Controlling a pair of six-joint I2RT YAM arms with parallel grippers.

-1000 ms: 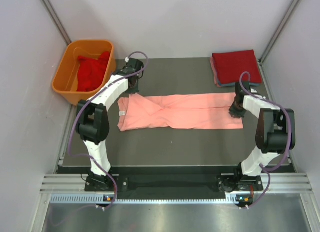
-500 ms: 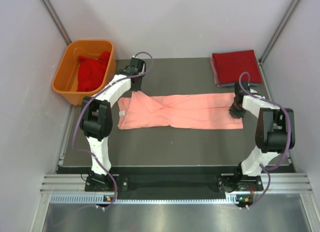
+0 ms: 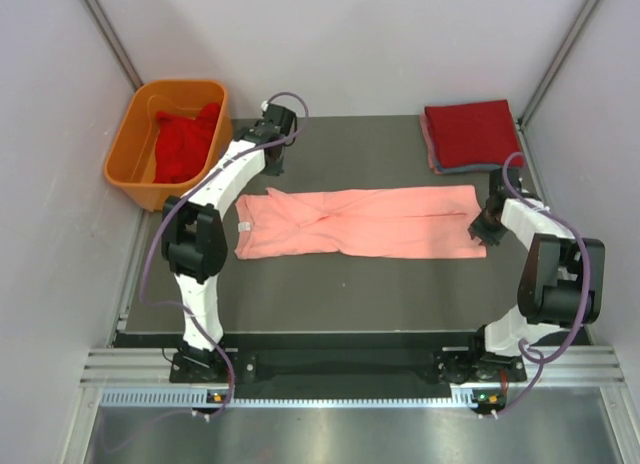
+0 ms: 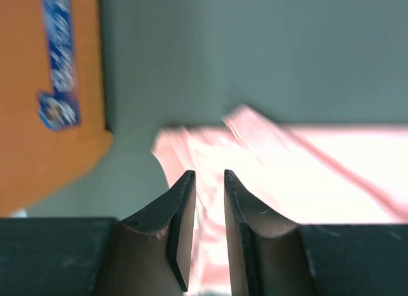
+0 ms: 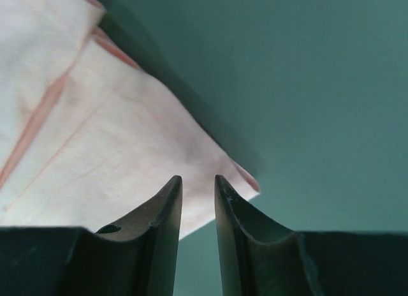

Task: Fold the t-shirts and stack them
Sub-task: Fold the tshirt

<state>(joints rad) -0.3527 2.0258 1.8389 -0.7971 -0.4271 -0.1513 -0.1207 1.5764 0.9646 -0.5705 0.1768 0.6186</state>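
A salmon-pink t-shirt (image 3: 360, 222) lies flat as a long folded strip across the dark mat, its white neck label (image 3: 243, 227) at the left end. My left gripper (image 3: 272, 162) hovers just behind the strip's far left corner. In the left wrist view the left gripper (image 4: 208, 175) is narrowly open and holds nothing, and the pink t-shirt (image 4: 306, 162) lies beyond it. My right gripper (image 3: 487, 220) sits at the strip's right end. Seen from the right wrist, that gripper (image 5: 197, 178) is also narrowly open and holds nothing, just short of the t-shirt's corner (image 5: 95, 117). Folded red t-shirts (image 3: 472, 134) are stacked at the back right.
An orange tub (image 3: 130, 149) stands off the mat's back left corner with a crumpled red t-shirt (image 3: 185, 144) inside; its wall (image 4: 51, 117) fills the left of the left wrist view. Grey walls close in on both sides.
Both grippers have opened and let go of the pink t-shirt's ends. The left one has drawn back and to the right, the right one outward to the right. The t-shirt lies still.
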